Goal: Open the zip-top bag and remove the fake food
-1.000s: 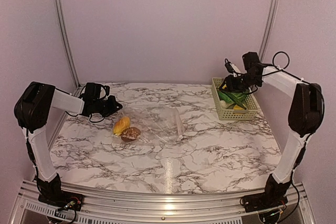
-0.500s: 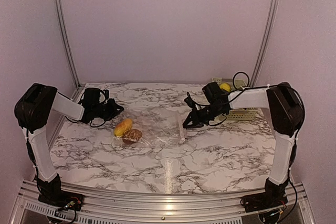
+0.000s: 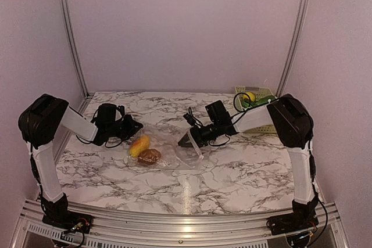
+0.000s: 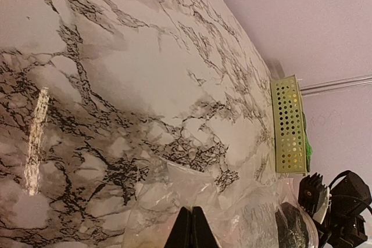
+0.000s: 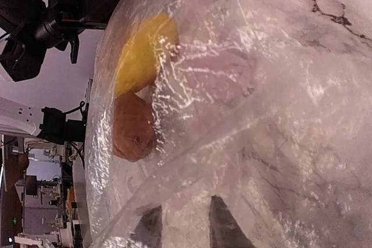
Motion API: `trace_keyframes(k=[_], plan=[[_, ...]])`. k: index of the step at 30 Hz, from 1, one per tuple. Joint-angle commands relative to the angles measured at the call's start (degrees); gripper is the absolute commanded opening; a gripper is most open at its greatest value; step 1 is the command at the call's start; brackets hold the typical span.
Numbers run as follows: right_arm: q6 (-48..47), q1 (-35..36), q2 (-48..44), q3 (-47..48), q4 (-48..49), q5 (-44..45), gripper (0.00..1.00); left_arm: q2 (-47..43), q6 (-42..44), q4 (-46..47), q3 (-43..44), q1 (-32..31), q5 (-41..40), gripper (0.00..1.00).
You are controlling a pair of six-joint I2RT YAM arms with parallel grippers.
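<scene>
Clear crinkled plastic of the zip-top bag (image 3: 174,150) lies on the marble surface (image 3: 244,166) between both hands. Through it show two touching pieces of the fake food (image 3: 139,144), one yellow and one brown. The left hand (image 3: 132,126) is pressed together on the bag's left edge, its fingers cut off in the wrist view. The right hand (image 3: 185,140), at the bag's right side, has fingers (image 5: 224,227) slightly apart, blurred behind the film.

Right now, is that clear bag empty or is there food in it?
Not empty: a yellow piece and a brown piece show inside the zip-top bag.
</scene>
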Motion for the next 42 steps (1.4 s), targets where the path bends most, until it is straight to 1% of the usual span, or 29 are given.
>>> trace_keyframes(k=[1,3,6,9,11,13,14,15,17,18,20,23,25,28,30,33,37,39,42], plan=[[5.7,2.41,4.04,1.92,11.67,-4.22,0.29,0.88,-6.27,5.67,-0.92,-3.06,-3.26,0.0],[6.93,2.9,5.07,2.46,13.81,-4.43,0.31,1.99,-8.21,7.16,-0.77,-4.25,-3.65,0.0],[8.1,3.57,6.23,3.88,15.88,-4.69,0.31,3.52,-11.48,9.87,-1.03,-5.68,-4.01,0.0],[10.42,4.35,7.42,5.2,19.78,-6.28,0.31,5.41,-15.84,15.65,-1.79,-6.79,-3.82,0.0],[13.44,4.5,7.9,5.0,24.51,-7.43,0.33,6.58,-18.28,19.02,-2.19,-7.41,-3.81,0.0],[14.36,4.46,7.91,4.72,26.0,-7.51,0.36,7.1,-18.82,19.52,-1.82,-7.75,-3.34,0.0],[13.57,4.45,7.95,4.84,24.74,-7.12,0.36,6.68,-17.89,18.03,-1.37,-7.64,-3.01,0.0],[12.45,4.37,8.15,5.01,22.42,-6.29,0.36,5.71,-16.14,15.31,-0.73,-7.42,-3.07,0.01],[9.23,3.92,8.32,4.52,17.71,-4.88,0.36,2.69,-10.61,5.57,1.18,-6.68,-3.53,0.23],[8.51,3.73,8.24,3.41,16.73,-4.44,0.36,0.87,-7.25,-0.04,2.49,-6.29,-3.94,0.33],[7.69,3.48,7.52,0.98,16.79,-4.3,0.37,-2.36,-0.5,-9.59,4.47,-5.12,-4.28,0.45],[6.16,3.05,5.73,-2.56,18.02,-5.25,0.41,-6.44,7.18,-24.79,7.0,-3.38,-3.53,0.57],[4.32,2.95,4.67,-3.94,18.16,-5.9,0.45,-9.32,10.92,-31.16,6.58,-2.37,-3.35,0.63],[0.6,2.94,3.42,-5.19,17.12,-6.82,0.49,-13.03,17.31,-41.25,5.91,-2.23,-3.5,0.71],[-0.9,3.01,2.59,-6.28,17.3,-7.11,0.51,-14.8,19.28,-44.76,4.24,-2.28,-2.32,0.72],[-1.93,3.18,2.22,-6.7,17.18,-7.31,0.51,-16.85,19.71,-45.13,-0.04,-2.92,-0.53,0.72],[-4.25,4.14,2.17,-5.19,14.49,-7.36,0.53,-15.67,20.26,-45.78,-1.11,-5.45,-0.67,0.71],[-6.01,4.75,2.33,-4.04,12.19,-7.03,0.53,-14.29,20.09,-45.46,-0.36,-7.21,-0.7,0.63],[-6.56,5.04,2.41,-3.82,11.81,-7.29,0.56,-11.88,18.35,-42.6,0.95,-9.96,1.12,0.44]])
